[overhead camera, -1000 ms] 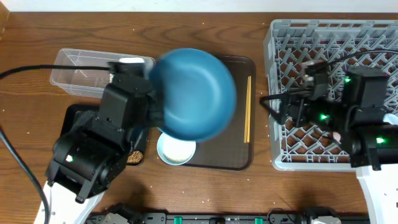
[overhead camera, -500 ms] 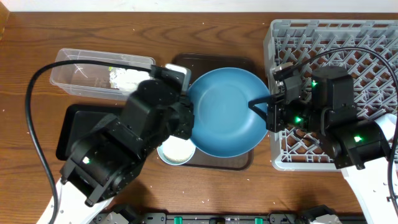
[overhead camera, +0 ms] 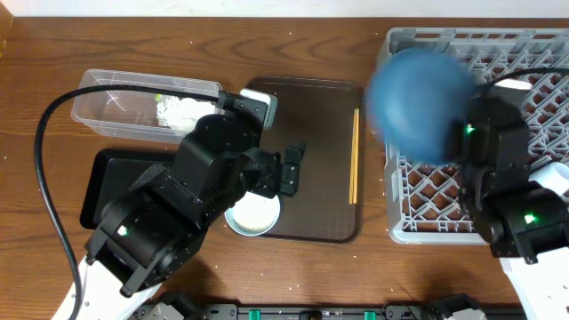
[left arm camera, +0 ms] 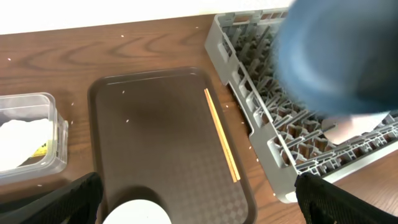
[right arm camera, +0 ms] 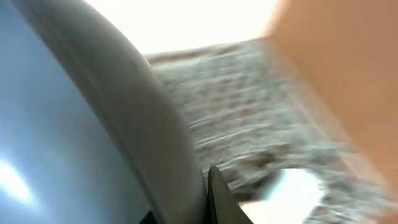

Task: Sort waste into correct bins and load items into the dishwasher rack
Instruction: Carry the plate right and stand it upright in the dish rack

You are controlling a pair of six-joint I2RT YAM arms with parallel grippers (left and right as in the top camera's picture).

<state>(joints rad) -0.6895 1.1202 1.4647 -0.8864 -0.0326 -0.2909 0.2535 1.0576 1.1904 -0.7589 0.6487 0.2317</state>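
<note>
nearest the robot, the white bowl (overhead camera: 252, 215) sits upright on the near-left corner of the brown tray (overhead camera: 320, 116), partly under the left arm. just beyond it the left gripper (overhead camera: 290, 167) hangs over the tray's left half. the left wrist view shows its 2 fingers spread wide with nothing between them. the chopsticks (overhead camera: 354, 156) lie along the tray's right edge, pointing from near to far, close to the rack's left wall but not touching it.

left of the brown tray, the black tray (overhead camera: 107, 169) is mostly covered by the left arm, so what it holds cannot be told. farther back on the left stands the clear tub (overhead camera: 107, 107), with the crumpled tissue (overhead camera: 182, 111) in its right end and a bit of green beside it.

on the right the grey rack (overhead camera: 471, 34) runs from well short of the near edge of the table (overhead camera: 53, 53) to near the far edge. the blue bowl (overhead camera: 420, 102) is up in the air, blurred, over the rack's far-left part and overhanging its left wall. the right gripper (right arm camera: 210, 186) holds it by the rim. in the right wrist view 1 dark finger presses the outside of the rim. the other finger is hidden.
</note>
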